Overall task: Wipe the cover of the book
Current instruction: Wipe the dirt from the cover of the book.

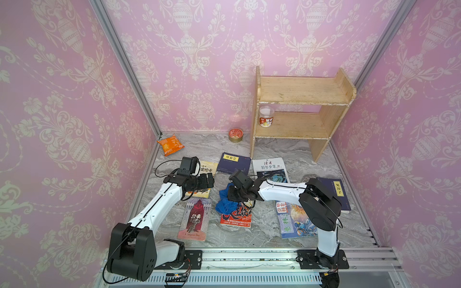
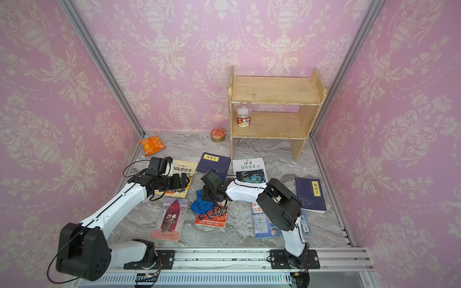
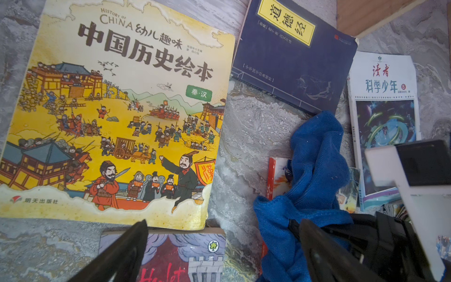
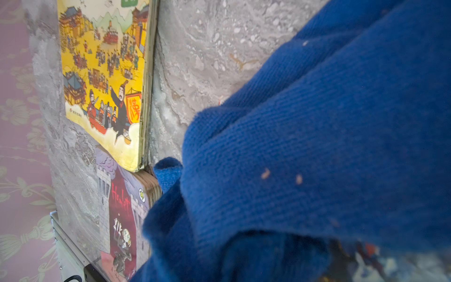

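Right claw (image 1: pixel 234 197) was clamped shut on the blue cloth (image 1: pixel 224 205). The bunch hung below the claw and draped onto the far end of the red book (image 1: pixel 237 219) directly under it. It was probably held wadded like that so it could be dragged across the cover. Judged as the wipe starting or underway, with the red book the likely target.

Left claw (image 1: pixel 212 181) had its jaws wide apart and held nothing. It hovered over the near edge of the yellow history book (image 1: pixel 208 168), with the cloth just off to its right. It was likely parked clear of the wiping, or ready to pin a book; could not tell which. The Hamlet book (image 1: pixel 194 219) lay on the base side of that claw.

Both top views gave the whole layout, but the right claw's jaws were buried in cloth. The right wrist view was just over half fabric, with lint specks visible, the jaws hidden and the red cover barely showing. The left wrist view showed the spread fingers (image 3: pixel 122 254), the cloth trailing up toward a dark blue book (image 3: pixel 292 61), and the red book's edge poking out beside the cloth.
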